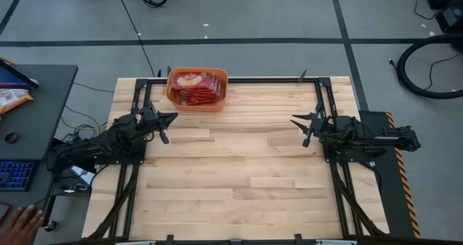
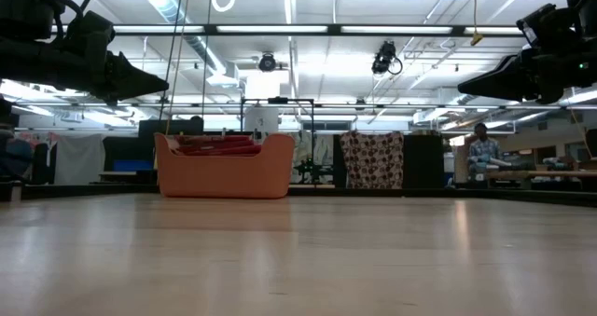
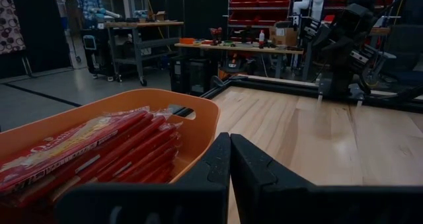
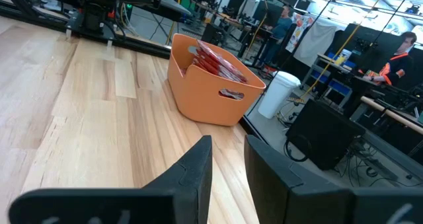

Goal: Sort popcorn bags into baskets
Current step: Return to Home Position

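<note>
The orange basket (image 1: 197,102) stands at the table's far edge, left of the middle, and also shows in the low view (image 2: 224,176). Several red popcorn bags (image 1: 195,86) lie stacked inside it, filling it to the rim (image 3: 99,151) (image 4: 218,62). My left gripper (image 1: 168,126) hovers above the table just near-left of the basket, shut and holding nothing (image 3: 230,145). My right gripper (image 1: 302,128) hovers at the table's right side, far from the basket, its fingers a narrow gap apart and holding nothing (image 4: 228,148). I see no bag on the table top.
Bare wood lies between the two arms (image 1: 231,165). Black frame rails run along the table's edges (image 1: 325,93). A dark side table (image 1: 43,100) stands to the left with an orange-and-white packet (image 1: 11,99). A person's hand (image 1: 22,220) shows at the near left corner.
</note>
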